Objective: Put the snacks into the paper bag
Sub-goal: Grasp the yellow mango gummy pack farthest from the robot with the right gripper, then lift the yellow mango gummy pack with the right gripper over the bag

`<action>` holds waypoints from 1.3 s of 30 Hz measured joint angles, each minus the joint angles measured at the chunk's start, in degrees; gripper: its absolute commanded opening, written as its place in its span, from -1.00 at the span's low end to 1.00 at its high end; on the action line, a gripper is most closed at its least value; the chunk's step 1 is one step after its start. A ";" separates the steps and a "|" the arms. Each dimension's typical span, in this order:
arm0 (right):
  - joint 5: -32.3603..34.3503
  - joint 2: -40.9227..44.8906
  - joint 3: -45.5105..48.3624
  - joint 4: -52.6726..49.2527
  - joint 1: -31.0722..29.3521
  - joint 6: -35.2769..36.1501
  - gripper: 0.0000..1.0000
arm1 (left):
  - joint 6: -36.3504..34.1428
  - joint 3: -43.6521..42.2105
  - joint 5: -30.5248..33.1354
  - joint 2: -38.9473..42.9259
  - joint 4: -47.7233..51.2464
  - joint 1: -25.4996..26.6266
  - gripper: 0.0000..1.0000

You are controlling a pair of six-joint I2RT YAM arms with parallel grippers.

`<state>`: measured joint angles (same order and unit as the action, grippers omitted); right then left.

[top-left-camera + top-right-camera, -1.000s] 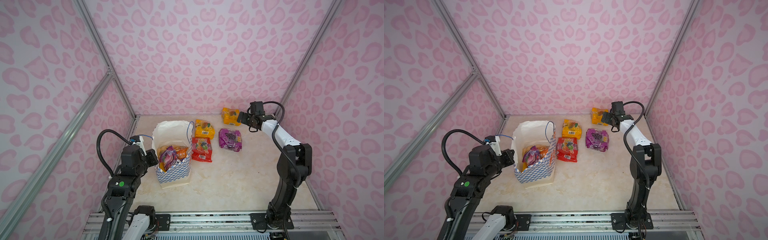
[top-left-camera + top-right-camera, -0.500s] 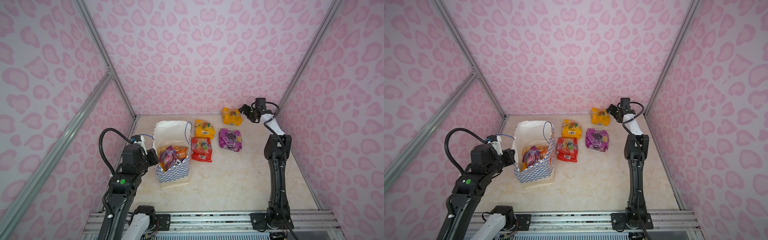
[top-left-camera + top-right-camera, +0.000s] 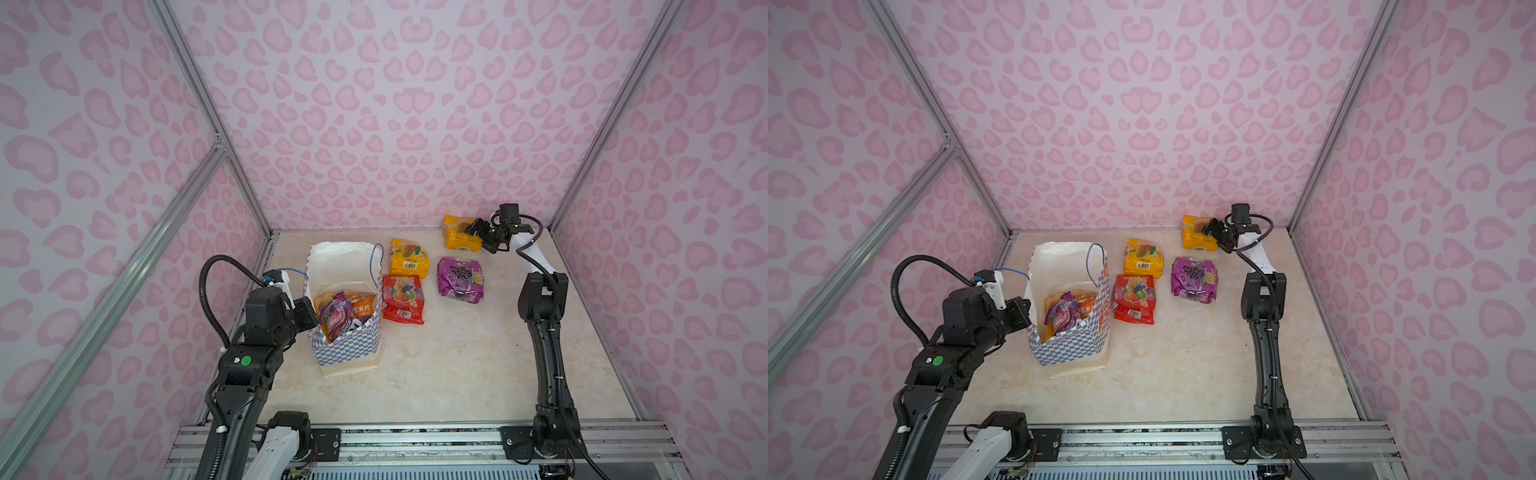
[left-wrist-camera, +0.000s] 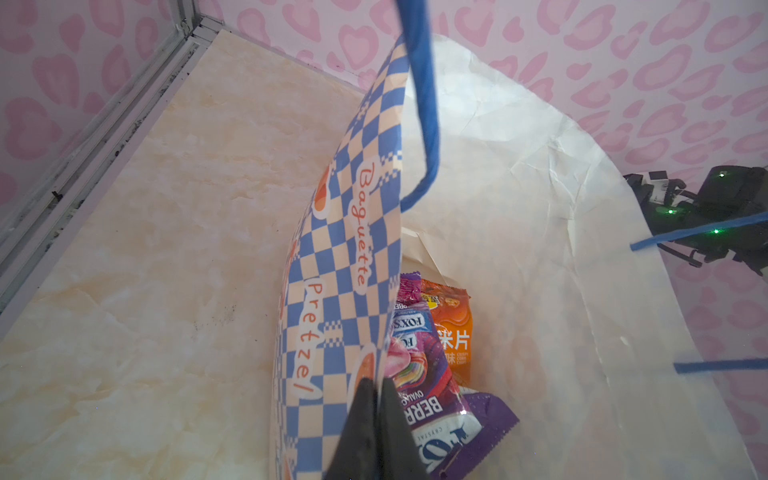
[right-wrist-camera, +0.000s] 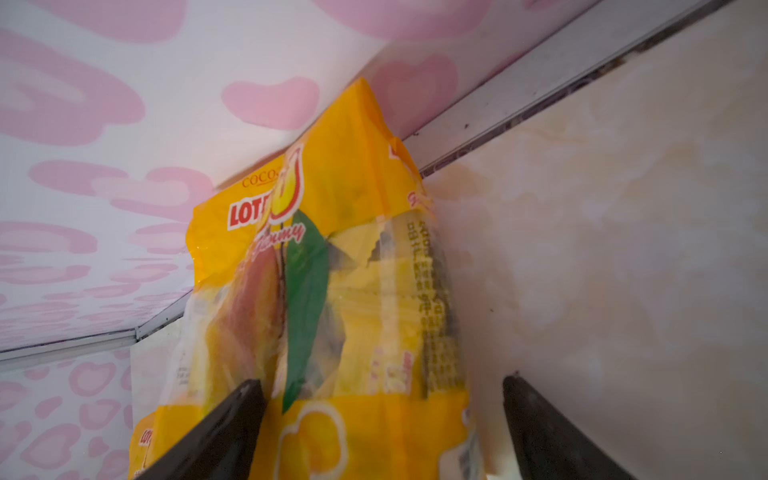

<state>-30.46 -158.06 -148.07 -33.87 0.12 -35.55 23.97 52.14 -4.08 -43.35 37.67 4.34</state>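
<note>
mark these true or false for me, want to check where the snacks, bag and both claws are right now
1. Four packets lie on the table outside the paper bag. True: the far yellow packet, mango packet, red packet and purple packet.
2. The left claw is shut on the paper bag's checkered rim. True.
3. The right claw is shut on the purple packet. False: it is open, with its jaws either side of the far yellow packet.
4. The paper bag is empty. False: a purple berry packet and an orange chips bag sit inside.
</note>
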 measured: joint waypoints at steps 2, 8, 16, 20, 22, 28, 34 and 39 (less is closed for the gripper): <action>-0.68 -0.33 0.00 0.20 -0.17 0.17 0.57 | 0.00 0.00 0.00 -0.04 0.00 0.00 -0.88; -2.62 -1.05 0.00 1.01 -0.52 0.22 -0.21 | 0.00 0.00 0.00 -0.13 -0.02 -0.11 -0.88; -3.63 8.28 12.90 4.61 -1.33 1.77 -1.00 | 0.00 0.00 0.00 -0.04 -0.02 -0.11 -0.88; -4.04 17.88 31.08 12.13 -0.76 -0.07 -1.00 | 0.00 0.00 0.00 0.22 -0.02 -0.11 -0.88; -4.44 23.06 41.07 17.62 -0.35 -1.66 -1.00 | 0.00 0.00 0.00 0.39 -0.02 -0.11 -0.88; -2.95 33.73 59.63 28.11 -0.33 -5.51 -1.00 | 0.02 0.00 -0.07 0.50 -0.02 -0.11 -0.87; -0.66 42.82 72.24 32.89 -3.45 -8.92 -1.00 | 0.02 0.00 -0.22 0.57 -0.02 -0.11 -0.88; 2.54 50.82 72.41 28.17 -6.27 -9.35 -1.00 | 0.02 0.00 -0.22 0.61 -0.02 -0.11 -0.88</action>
<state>-27.92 -107.24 -75.66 -5.69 -6.15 -44.91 23.99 52.14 -4.29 -42.74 37.65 4.23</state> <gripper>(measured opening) 0.077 0.063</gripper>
